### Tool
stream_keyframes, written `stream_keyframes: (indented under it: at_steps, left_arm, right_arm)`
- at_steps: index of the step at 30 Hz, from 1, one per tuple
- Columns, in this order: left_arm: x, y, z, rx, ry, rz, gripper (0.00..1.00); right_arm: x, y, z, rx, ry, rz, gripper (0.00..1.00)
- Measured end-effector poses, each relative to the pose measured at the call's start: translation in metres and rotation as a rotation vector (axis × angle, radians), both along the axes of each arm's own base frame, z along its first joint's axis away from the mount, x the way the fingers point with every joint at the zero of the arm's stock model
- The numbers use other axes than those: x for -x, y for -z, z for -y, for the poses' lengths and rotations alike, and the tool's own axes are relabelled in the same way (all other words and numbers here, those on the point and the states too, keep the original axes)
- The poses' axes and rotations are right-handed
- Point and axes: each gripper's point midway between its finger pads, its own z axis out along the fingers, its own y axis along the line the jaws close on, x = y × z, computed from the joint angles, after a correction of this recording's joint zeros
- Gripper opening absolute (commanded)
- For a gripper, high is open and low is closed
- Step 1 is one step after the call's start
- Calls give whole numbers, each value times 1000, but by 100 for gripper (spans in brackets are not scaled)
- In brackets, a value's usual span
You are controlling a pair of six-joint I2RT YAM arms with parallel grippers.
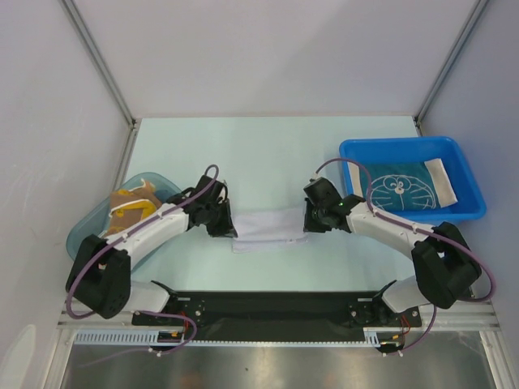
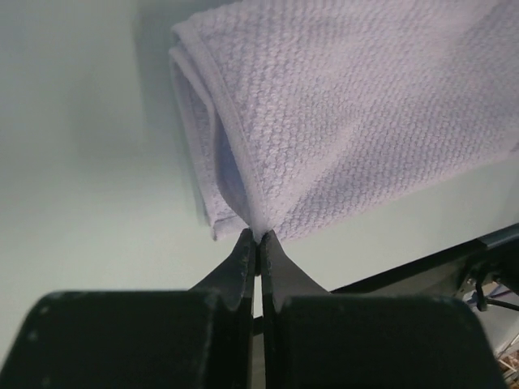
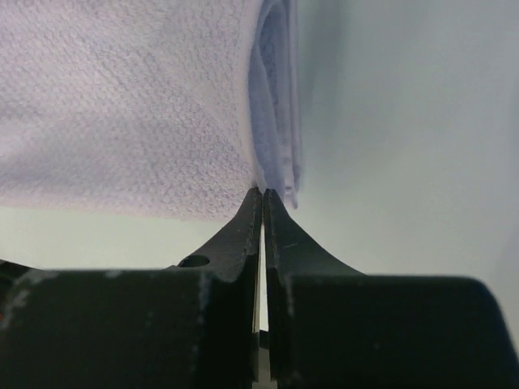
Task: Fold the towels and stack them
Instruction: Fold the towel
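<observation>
A white towel lies folded into a narrow band in the middle of the table, between the two arms. My left gripper is shut on its left end; in the left wrist view the tips pinch a corner of the folded white towel. At the towel's right end my right gripper is shut too, and its tips nip the layered edge of the white towel. A teal-blue printed towel lies in the blue bin. A brown and orange towel sits in the teal tub.
The blue plastic bin stands at the right, behind the right arm. The translucent teal tub sits at the left, beside the left arm. A black base rail runs along the near edge.
</observation>
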Motion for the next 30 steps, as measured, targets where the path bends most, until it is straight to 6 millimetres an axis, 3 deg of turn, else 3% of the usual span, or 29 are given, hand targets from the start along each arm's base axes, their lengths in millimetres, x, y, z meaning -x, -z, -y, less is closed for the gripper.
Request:
stream_keyframes:
  at_steps: [5,7,12,14,18,23,30]
  left_arm:
    - [4,-15,9,60,4,33,0]
    - [13,-8,12,79,5,20,0]
    - [45,33,10,77,-3,-90,0]
    - [48,40,10,69,-7,-109,1]
    - [44,41,9,59,-16,-95,0]
    - [35,37,4,17,-40,-69,0]
    - [12,9,0,-28,-72,16,0]
  right_arm:
    - [-7,1,14,20,11,11,0]
    - [-4,5,19,29,10,5,0]
    - [10,22,23,33,-11,-36,0]
    - [14,26,23,27,-18,-49,8]
    - [14,26,22,22,-20,-44,11]
    - [13,20,21,7,-24,-30,0]
    - [12,6,16,-36,-31,1,0]
